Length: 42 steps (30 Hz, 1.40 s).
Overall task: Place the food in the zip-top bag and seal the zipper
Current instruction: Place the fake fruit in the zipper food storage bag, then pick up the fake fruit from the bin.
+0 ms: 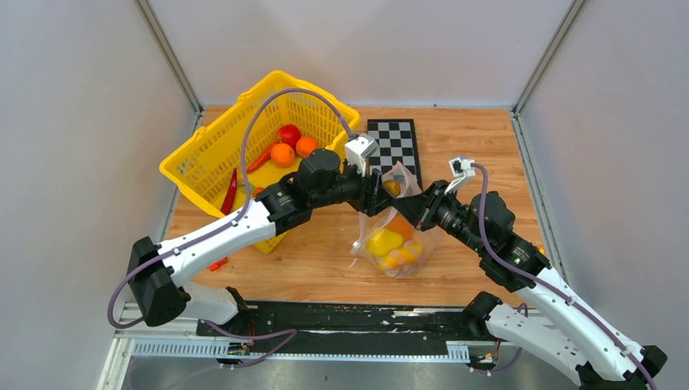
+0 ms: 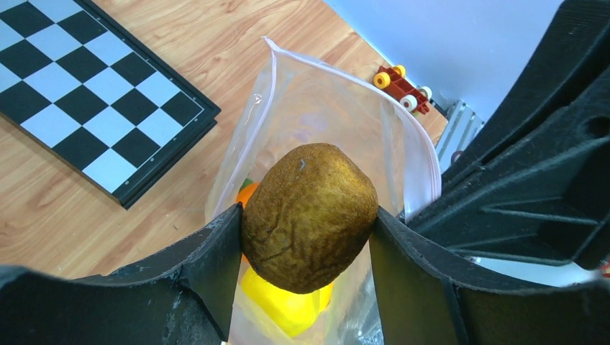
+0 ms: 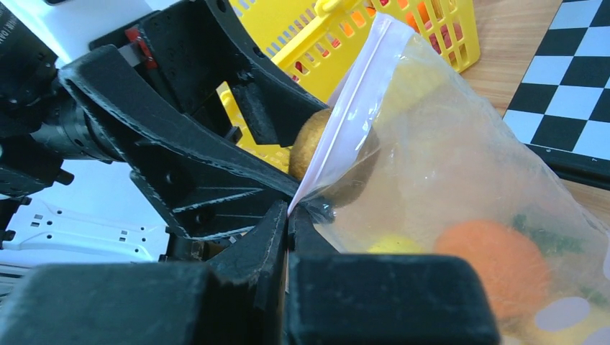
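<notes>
The left hand (image 2: pixel 305 241), holding the brown rough toy fruit (image 2: pixel 309 208), should sink deeper inside the clear dotted plastic bag (image 3: pixel 446 165), whose pink zipper strip (image 3: pixel 352 108) the right hand (image 3: pixel 288 215) pinches.

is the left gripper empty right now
No, the left gripper has a brown kiwi-like food piece held over the zip-top bag and its open mouth.
</notes>
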Each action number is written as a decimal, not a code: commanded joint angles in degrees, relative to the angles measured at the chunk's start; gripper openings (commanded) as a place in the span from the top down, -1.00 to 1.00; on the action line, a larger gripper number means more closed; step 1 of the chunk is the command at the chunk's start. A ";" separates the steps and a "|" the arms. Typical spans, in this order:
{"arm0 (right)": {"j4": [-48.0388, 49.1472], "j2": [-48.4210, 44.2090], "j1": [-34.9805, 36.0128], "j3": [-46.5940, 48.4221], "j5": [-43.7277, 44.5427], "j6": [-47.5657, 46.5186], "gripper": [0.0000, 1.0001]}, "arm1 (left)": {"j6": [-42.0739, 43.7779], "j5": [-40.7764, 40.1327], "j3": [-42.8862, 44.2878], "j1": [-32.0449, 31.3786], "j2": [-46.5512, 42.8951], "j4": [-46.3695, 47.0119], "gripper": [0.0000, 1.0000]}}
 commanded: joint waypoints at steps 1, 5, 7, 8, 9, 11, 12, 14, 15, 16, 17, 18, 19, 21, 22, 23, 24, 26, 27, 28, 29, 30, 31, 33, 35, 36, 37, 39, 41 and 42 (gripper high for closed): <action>4.25 -1.62 -0.13 1.35 -0.52 -0.22 1.00 | -0.07 -2.09 2.41 -1.21 1.41 1.63 -0.36; 5.02 -4.48 -0.15 -0.33 2.66 1.27 1.00 | -3.80 -1.27 -0.31 -1.30 1.49 7.78 -0.44; 5.13 -5.68 -0.16 -0.87 4.50 1.72 1.00 | -5.55 -0.67 -1.43 -1.30 1.72 10.91 -0.47; 4.80 -6.12 -0.16 -0.98 5.51 1.78 1.00 | -6.19 -0.06 -1.87 -1.29 1.98 12.13 -0.49; 4.36 -6.43 -0.13 -0.99 6.18 1.77 1.00 | -6.86 0.65 -2.25 -1.30 2.16 13.47 -0.51; 3.67 -6.73 -0.13 -1.05 6.98 1.92 1.00 | -8.19 2.04 -2.62 -1.30 2.97 15.95 -0.57; 3.55 -6.74 -0.12 -1.16 7.06 2.01 1.00 | -8.84 2.80 -2.84 -1.36 3.58 17.21 -0.60; 3.50 -6.75 -0.11 -1.36 7.16 2.39 1.00 | -9.65 3.81 -2.65 -1.39 4.73 18.13 -0.62; 3.40 -6.75 -0.16 -1.44 7.22 2.41 1.00 | -9.74 3.94 -2.56 -1.39 5.02 18.25 -0.62; 3.22 -6.82 -0.15 -1.44 7.50 2.44 1.00 | -9.74 3.96 -2.50 -1.39 5.19 18.18 -0.62; 2.86 -6.88 -0.16 -1.40 7.82 2.46 1.00 | -9.38 3.89 -2.40 -1.39 5.12 17.72 -0.62; 2.42 -6.96 -0.16 -1.37 8.24 2.47 1.00 | -8.78 3.82 -2.10 -1.39 4.93 16.92 -0.62; 2.05 -7.05 -0.12 -1.30 8.73 2.45 1.00 | -7.95 3.75 -1.77 -1.39 4.54 15.92 -0.63; 1.60 -7.39 -0.16 -1.38 9.69 2.33 1.00 | -5.89 3.18 -1.11 -1.39 3.56 13.50 -0.63; 1.45 -7.44 -0.12 -1.46 10.09 2.31 1.00 | -4.93 2.58 -0.94 -1.39 2.91 12.29 -0.63; 1.33 -7.46 -0.16 -1.54 10.40 2.35 1.00 | -3.90 1.84 -0.68 -1.39 2.25 10.87 -0.64; 1.20 -7.38 -0.14 -1.56 10.57 2.35 1.00 | -2.85 0.92 -0.38 -1.39 1.70 9.55 -0.65; 0.92 -7.00 -0.13 -1.57 10.63 2.30 1.00 | -0.78 -1.03 0.25 -1.39 0.61 6.17 -0.66; 0.82 -6.74 -0.16 -1.56 10.50 2.34 1.00 | 0.08 -1.57 0.46 -1.39 0.02 4.75 -0.67; 0.74 -6.48 -0.15 -1.56 10.36 2.24 1.00 | 0.87 -2.23 0.60 -1.39 -0.46 3.64 -0.68; 0.72 -6.22 -0.16 -1.58 10.26 2.21 1.00 | 1.66 -2.93 0.67 -1.39 -1.11 2.59 -0.69; 0.65 -6.00 -0.12 -1.55 10.17 2.21 1.00 | 2.20 -3.82 0.53 -1.39 -2.08 2.15 -0.70; 0.56 -5.82 -0.19 -1.53 10.15 2.21 1.00 | 2.78 -4.61 0.34 -1.39 -2.70 1.84 -0.72; 0.50 -5.46 -0.16 -1.47 10.02 2.13 1.00 | 3.55 -6.12 0.32 -1.39 -4.09 1.16 -0.75; 0.59 -5.35 -0.20 -1.44 9.92 2.15 1.00 | 4.95 -6.97 0.66 -1.39 -5.16 -0.02 -0.78; 0.57 -5.31 -0.17 -1.32 9.87 2.12 1.00 | 5.68 -7.80 1.02 -1.39 -5.57 -1.07 -0.79; 0.47 -5.26 -0.16 -1.25 9.80 2.04 1.00 | 6.53 -8.93 1.36 -1.37 -6.13 -2.04 -0.80; 0.29 -5.16 -0.16 -1.04 9.73 1.80 1.00 | 8.00 -13.06 1.48 -1.31 -7.43 -3.45 -0.82; 0.24 -5.08 -0.16 -0.96 9.66 1.82 1.00 | 9.26 -17.55 1.30 -1.22 -8.84 -4.56 -0.86; 0.20 -5.08 -0.17 -1.00 9.56 1.78 1.00 | 9.64 -19.97 1.42 -1.10 -9.43 -5.43 -0.89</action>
